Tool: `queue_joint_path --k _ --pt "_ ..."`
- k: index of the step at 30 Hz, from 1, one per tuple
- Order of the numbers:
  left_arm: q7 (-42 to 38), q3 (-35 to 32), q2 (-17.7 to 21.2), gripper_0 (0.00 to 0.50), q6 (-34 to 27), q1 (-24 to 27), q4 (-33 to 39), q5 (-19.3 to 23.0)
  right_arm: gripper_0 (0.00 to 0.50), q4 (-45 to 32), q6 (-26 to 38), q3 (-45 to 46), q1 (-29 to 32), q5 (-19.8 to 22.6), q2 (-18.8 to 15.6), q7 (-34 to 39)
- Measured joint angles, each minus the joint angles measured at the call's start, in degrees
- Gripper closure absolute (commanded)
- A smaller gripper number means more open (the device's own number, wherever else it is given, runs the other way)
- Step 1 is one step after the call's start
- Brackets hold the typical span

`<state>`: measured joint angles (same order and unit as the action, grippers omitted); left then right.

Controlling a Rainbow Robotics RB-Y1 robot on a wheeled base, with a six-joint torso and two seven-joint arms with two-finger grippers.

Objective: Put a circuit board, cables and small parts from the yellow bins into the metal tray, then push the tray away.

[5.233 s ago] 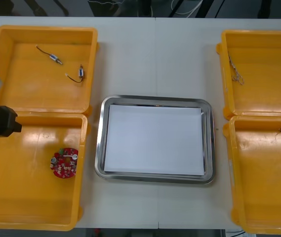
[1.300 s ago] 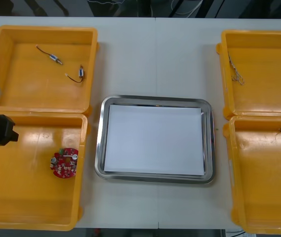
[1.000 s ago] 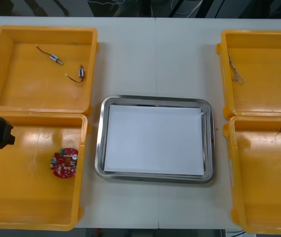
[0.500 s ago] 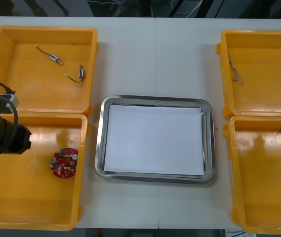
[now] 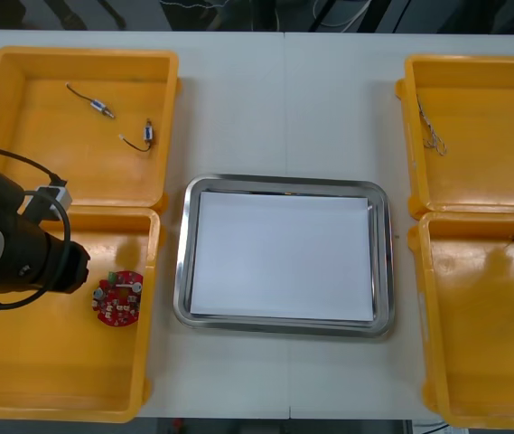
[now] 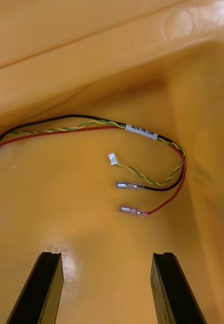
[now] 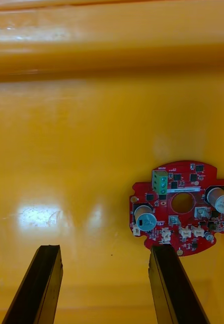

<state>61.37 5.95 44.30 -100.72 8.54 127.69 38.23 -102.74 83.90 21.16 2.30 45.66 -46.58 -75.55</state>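
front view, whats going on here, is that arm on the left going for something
The left arm reaches over the near left yellow bin. Its left pincer hangs open above the bin floor, with the red circuit board just beside one finger, not yet gripped. The right pincer is open too, above a red, black and twisted cable bundle lying in a second yellow bin. The metal tray in the middle, white inside, holds none of the parts yet.

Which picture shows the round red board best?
The left wrist view: the red circuit board is close, its components clear. The front view shows it small in the near left yellow bin. The right wrist view faces cables.
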Motion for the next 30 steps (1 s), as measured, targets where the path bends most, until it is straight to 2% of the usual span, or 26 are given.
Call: queue_joint_path --k 10,15,21,25,30 --pt "-0.1 3.3 0.0 0.000 4.4 0.0 -1.0 -0.2 0.000 4.3 -2.5 -0.5 -0.2 -0.1 0.0 4.3" --pt "-0.1 5.2 0.0 0.000 6.7 0.1 -2.7 -0.8 0.000 4.9 -2.5 -1.1 -0.6 -1.2 0.0 15.6" --pt "-0.9 7.8 0.0 0.000 9.0 0.4 -4.4 -2.0 0.000 6.7 -2.6 -3.6 -2.6 -2.5 0.0 19.3" --pt "-1.2 8.8 0.0 0.000 10.3 0.4 -5.5 -2.1 0.000 7.1 -3.2 -5.4 -3.7 -4.5 0.0 26.5" --pt "-1.6 9.6 0.0 0.000 11.0 0.4 -6.8 -2.2 0.000 7.5 -3.6 -6.7 -4.2 -8.6 0.1 26.9"
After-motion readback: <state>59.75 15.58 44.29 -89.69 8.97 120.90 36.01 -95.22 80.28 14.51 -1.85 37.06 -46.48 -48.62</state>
